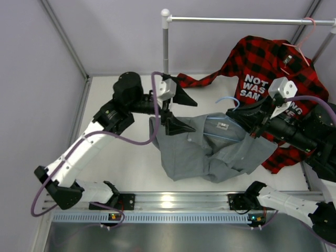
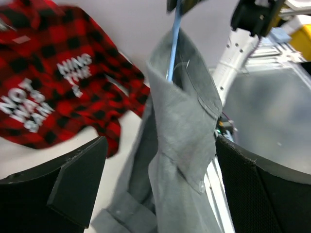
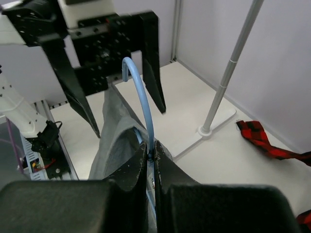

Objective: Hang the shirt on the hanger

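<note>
White table (image 1: 121,163); shirt (image 1: 205,152) draped on hanger (image 3: 143,92), hook at right gripper, spread wide; right gripper (image 3: 151,155) clamps hanger.

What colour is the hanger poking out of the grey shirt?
Light blue. The hanger shows best in the right wrist view.

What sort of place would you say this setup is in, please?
Most likely a robotics lab test cell, not a home: two robot arms bolted to a metal rail, plain panel walls boxing in a white table, and a clothes rail at the back.
</note>
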Robot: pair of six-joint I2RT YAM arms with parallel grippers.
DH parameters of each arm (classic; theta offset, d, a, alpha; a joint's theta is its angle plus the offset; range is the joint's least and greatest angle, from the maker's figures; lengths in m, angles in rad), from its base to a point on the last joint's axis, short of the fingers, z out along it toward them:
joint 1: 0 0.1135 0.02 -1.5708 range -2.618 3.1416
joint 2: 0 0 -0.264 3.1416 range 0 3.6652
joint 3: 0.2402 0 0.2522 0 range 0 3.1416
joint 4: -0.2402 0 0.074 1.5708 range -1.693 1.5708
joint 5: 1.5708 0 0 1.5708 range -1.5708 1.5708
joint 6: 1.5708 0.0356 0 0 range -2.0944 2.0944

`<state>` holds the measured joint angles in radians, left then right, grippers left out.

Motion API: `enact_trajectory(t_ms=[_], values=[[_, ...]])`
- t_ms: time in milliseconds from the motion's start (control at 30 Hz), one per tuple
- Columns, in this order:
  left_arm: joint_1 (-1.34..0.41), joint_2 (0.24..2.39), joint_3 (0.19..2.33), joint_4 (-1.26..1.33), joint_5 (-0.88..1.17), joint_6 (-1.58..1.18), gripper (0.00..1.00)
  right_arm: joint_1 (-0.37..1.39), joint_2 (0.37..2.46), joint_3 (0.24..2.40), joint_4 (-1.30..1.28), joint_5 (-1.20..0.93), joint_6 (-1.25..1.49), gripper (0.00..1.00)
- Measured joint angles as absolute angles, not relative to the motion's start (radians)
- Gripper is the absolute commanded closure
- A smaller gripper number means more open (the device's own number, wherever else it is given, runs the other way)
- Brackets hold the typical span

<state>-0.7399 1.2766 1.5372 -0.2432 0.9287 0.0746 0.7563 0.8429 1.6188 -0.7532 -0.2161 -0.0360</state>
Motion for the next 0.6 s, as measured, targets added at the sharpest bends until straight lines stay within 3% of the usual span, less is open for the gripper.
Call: enact_trajectory(t_ms=[233,467,500,533,567,600], values=[[-0.738,1.382,1.537,-0.292,1.099,0.053,0.21,0.756,0.847,1.617,-0.77,-0.262,-0.053,1.0],[-0.738,1.418,1.537,-0.292,1.151,0.027,0.54,0.756,0.858,1.617,-0.772,-0.282,-0.06,1.0],[-0.738,1.424,1.537,-0.293,1.154,0.025,0.75,0.756,0.859,1.617,-0.772,-0.283,-0.06,1.0],[-0.738,1.428,1.537,-0.293,1.156,0.02,0.89,0.756,0.86,1.617,-0.772,-0.284,-0.06,1.0],[-0.738,1.432,1.537,-0.293,1.159,0.023,1.0,0.756,0.86,1.617,-0.773,-0.284,-0.062,1.0],[-0.738,1.435,1.537,-0.294,1.16,0.023,1.0,0.756,0.86,1.615,-0.772,-0.284,-0.062,1.0]])
